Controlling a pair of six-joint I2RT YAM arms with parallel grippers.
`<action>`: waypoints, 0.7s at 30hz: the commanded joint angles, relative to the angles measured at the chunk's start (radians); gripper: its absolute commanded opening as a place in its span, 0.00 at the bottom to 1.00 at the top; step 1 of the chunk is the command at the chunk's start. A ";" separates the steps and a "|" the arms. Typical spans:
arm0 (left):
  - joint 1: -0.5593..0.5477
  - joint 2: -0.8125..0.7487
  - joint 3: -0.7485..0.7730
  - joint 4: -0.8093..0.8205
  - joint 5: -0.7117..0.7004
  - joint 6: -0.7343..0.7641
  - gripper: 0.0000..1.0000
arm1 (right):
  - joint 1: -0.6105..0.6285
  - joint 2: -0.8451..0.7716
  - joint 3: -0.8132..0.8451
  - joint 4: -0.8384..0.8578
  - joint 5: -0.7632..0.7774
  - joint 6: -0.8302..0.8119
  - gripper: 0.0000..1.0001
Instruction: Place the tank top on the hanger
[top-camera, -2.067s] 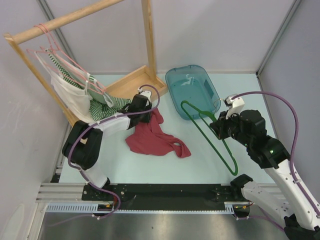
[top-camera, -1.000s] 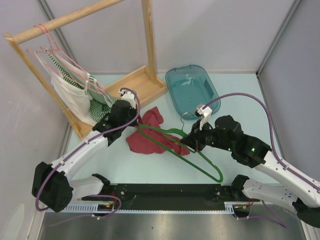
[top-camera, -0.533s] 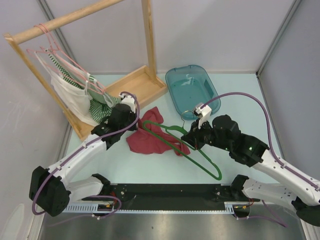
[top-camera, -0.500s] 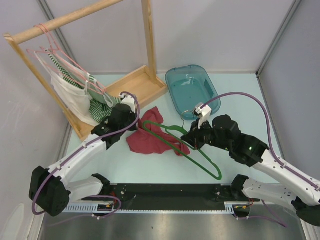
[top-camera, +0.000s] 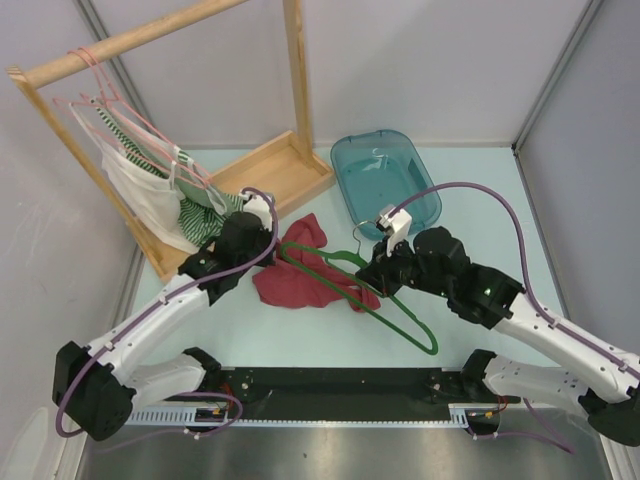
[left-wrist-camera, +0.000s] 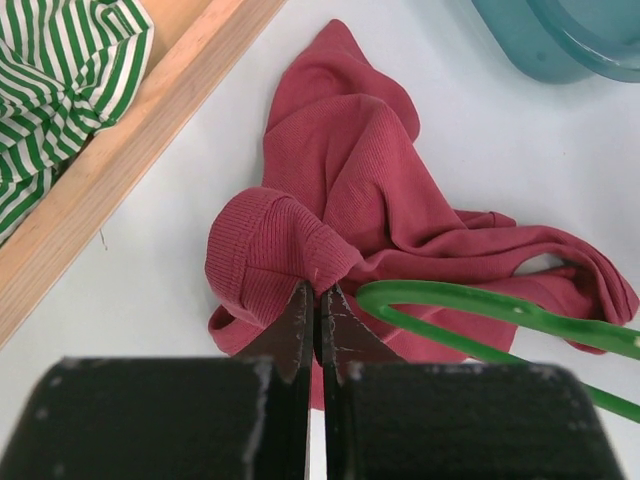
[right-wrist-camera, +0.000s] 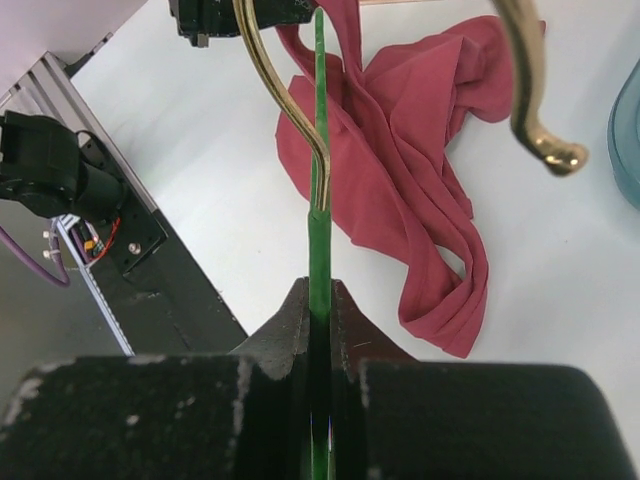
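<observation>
The dark red tank top (top-camera: 300, 282) lies crumpled on the table between the arms; it also shows in the left wrist view (left-wrist-camera: 380, 180) and the right wrist view (right-wrist-camera: 400, 150). My left gripper (top-camera: 273, 245) is shut, its tips (left-wrist-camera: 318, 292) pinching a raised fold at the top's left edge. My right gripper (top-camera: 374, 272) is shut on the neck of the green hanger (top-camera: 400, 320), just below its metal hook (right-wrist-camera: 290, 100). The hanger (right-wrist-camera: 319, 200) is held over the tank top. One rounded end (left-wrist-camera: 470, 310) sits just right of my left gripper's tips.
A teal plastic bin (top-camera: 385, 180) stands at the back centre. A wooden rack (top-camera: 270, 165) at the back left carries pale pink hangers, a white garment (top-camera: 140, 195) and a green-and-white striped garment (top-camera: 200, 215). A black rail (top-camera: 320, 385) runs along the near edge.
My right arm has carried the hanger left from the bin, over the tank top, toward my left gripper. My left gripper has shut on the fold, lifted it and then barely moved.
</observation>
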 joint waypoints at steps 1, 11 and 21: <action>-0.015 -0.046 0.025 -0.022 0.024 -0.015 0.00 | 0.004 0.005 0.018 0.059 -0.011 -0.036 0.00; -0.030 -0.077 0.066 -0.048 0.117 -0.025 0.00 | 0.004 0.024 -0.025 0.116 -0.060 -0.024 0.00; -0.110 -0.060 0.209 -0.040 0.317 -0.068 0.00 | 0.004 0.024 -0.098 0.263 -0.091 -0.085 0.00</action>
